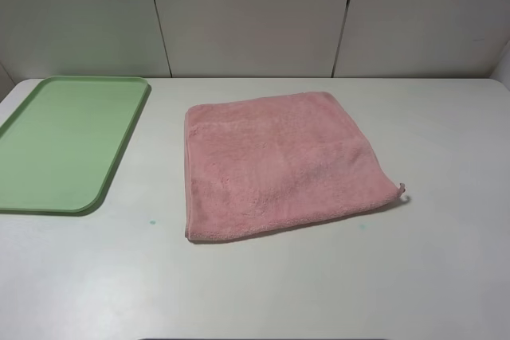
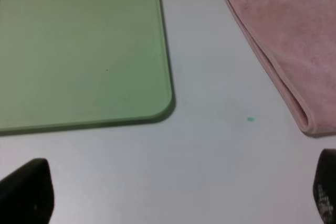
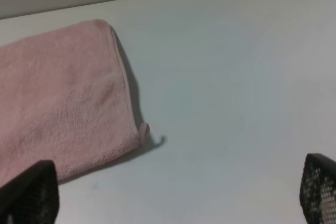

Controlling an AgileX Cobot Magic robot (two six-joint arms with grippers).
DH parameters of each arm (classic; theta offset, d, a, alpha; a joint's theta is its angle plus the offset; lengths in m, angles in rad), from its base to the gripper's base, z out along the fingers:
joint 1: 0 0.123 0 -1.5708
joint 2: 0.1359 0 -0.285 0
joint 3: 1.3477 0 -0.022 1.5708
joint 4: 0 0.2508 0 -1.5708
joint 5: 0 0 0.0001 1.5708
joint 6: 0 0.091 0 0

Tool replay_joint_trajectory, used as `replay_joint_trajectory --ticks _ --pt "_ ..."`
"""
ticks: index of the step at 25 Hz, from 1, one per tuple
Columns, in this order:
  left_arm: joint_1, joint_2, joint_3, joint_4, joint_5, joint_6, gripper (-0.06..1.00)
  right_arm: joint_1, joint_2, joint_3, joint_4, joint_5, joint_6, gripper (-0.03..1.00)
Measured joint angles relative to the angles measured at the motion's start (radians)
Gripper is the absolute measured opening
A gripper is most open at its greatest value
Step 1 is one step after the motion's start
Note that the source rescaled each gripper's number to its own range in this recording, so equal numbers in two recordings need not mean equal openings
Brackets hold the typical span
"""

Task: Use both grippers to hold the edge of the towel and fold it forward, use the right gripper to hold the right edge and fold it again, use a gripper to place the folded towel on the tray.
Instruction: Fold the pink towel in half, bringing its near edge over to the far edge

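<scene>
The towel (image 1: pixel 279 161) is seen spread on the counter (image 1: pixel 255 284), apart from the tray (image 1: pixel 64 141) at its left. The left pincer (image 2: pixel 176 190) and right pincer (image 3: pixel 173 190) are held wide apart, nothing gripped. No fold is judged made; both folds and the placing are left
</scene>
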Motion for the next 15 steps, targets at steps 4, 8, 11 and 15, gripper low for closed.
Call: replay_joint_trajectory --ticks 4,8,11,15 --pt "0.000 0.000 0.000 0.000 0.000 0.000 1.00 0.000 0.000 0.000 0.000 0.000 0.000 1.00" --pt "0.000 0.000 0.000 0.000 0.000 0.000 1.00 0.000 0.000 0.000 0.000 0.000 0.000 1.00" --pt "0.000 0.000 0.000 0.000 0.000 0.000 1.00 0.000 0.000 0.000 0.000 0.000 0.000 1.00" --pt "0.000 0.000 0.000 0.000 0.000 0.000 1.00 0.000 0.000 0.000 0.000 0.000 0.000 1.00"
